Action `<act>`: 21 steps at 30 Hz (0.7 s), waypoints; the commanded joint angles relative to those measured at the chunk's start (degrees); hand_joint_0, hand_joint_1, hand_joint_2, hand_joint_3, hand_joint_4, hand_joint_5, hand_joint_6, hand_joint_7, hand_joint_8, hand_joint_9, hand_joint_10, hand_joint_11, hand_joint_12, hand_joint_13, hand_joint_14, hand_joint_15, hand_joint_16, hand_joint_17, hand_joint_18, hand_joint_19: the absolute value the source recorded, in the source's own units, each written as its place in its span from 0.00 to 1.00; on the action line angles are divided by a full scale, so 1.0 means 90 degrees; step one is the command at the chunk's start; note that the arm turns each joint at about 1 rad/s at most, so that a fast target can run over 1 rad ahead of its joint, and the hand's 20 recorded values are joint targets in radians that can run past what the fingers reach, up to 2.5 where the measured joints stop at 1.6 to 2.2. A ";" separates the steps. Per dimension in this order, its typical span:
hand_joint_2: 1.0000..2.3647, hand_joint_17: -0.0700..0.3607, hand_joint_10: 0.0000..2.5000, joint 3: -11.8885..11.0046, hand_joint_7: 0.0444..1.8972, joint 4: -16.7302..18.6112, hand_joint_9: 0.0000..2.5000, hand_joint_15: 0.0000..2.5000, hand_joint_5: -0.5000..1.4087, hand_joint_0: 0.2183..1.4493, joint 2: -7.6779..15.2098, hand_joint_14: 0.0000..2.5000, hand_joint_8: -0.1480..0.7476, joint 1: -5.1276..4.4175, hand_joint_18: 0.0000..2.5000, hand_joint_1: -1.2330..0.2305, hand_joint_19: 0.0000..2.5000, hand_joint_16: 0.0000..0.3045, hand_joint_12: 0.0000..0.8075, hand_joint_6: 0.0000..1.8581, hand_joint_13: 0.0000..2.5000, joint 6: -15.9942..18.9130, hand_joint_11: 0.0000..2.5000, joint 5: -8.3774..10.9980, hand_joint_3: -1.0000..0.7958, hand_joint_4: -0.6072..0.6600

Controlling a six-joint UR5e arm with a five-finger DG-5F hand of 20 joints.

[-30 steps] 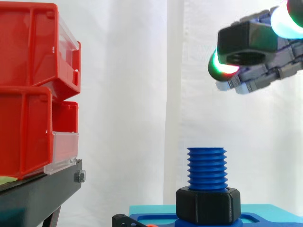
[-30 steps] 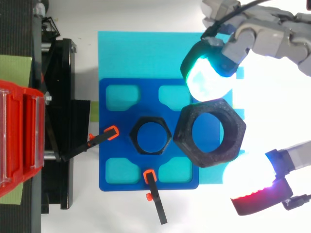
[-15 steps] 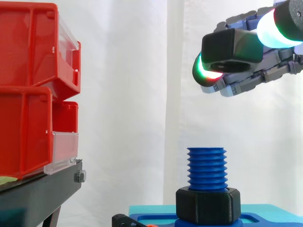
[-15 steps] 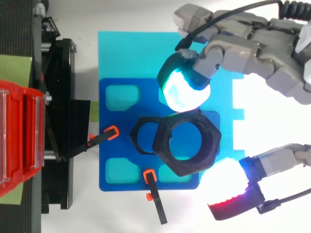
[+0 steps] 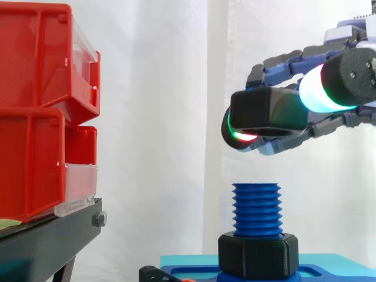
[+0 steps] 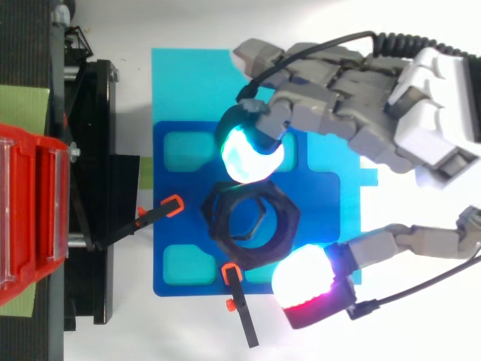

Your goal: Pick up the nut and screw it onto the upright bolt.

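Observation:
A large black hex nut [image 5: 267, 111] is pinched flat between the glowing fingertips of my hand [image 6: 361, 105]. It hangs a short way above the blue upright bolt [image 5: 257, 210], not touching it. From above the nut [image 6: 255, 226] sits almost over the bolt, offset slightly to the right, and partly hides the bolt's top. A second black nut [image 5: 258, 255] is seated at the bolt's base on the blue fixture plate [image 6: 180, 233].
Red bins [image 5: 41, 111] are stacked on a black stand [image 5: 47, 241] to the left. Two black clamps with orange tips [image 6: 174, 204] hold the fixture plate, which lies on a cyan sheet [image 6: 195, 83]. A white curtain hangs behind.
My hand has carried the nut left and down, from up and right of the bolt to just above it.

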State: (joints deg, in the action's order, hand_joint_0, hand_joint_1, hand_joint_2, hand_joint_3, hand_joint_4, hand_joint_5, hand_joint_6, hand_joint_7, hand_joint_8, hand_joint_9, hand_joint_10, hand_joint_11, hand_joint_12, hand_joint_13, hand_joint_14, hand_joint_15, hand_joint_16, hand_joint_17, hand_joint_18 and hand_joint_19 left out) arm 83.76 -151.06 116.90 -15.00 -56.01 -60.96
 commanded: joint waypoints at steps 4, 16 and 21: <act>0.00 0.44 0.00 -0.0088 0.65 0.0173 0.11 0.00 0.16 0.23 0.0185 0.00 0.47 0.0046 0.17 0.33 0.03 0.17 0.44 0.27 0.17 0.0031 0.00 -0.0112 0.28 0.66; 0.00 0.43 0.00 -0.0088 0.65 0.0212 0.11 0.00 0.16 0.23 0.0390 0.00 0.47 0.0114 0.17 0.33 0.03 0.17 0.44 0.27 0.17 0.0051 0.00 -0.0180 0.28 0.66; 0.00 0.43 0.00 -0.0088 0.65 0.0163 0.11 0.00 0.16 0.23 0.0390 0.00 0.47 0.0134 0.17 0.33 0.03 0.17 0.44 0.27 0.17 0.0051 0.00 -0.0200 0.28 0.66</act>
State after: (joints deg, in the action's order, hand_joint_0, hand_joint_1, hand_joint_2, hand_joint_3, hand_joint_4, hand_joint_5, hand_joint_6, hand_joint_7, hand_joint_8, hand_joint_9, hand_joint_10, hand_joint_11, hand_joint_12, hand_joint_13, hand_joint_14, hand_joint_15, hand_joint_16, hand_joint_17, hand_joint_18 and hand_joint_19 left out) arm 82.97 -149.37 120.38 -13.94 -55.55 -62.68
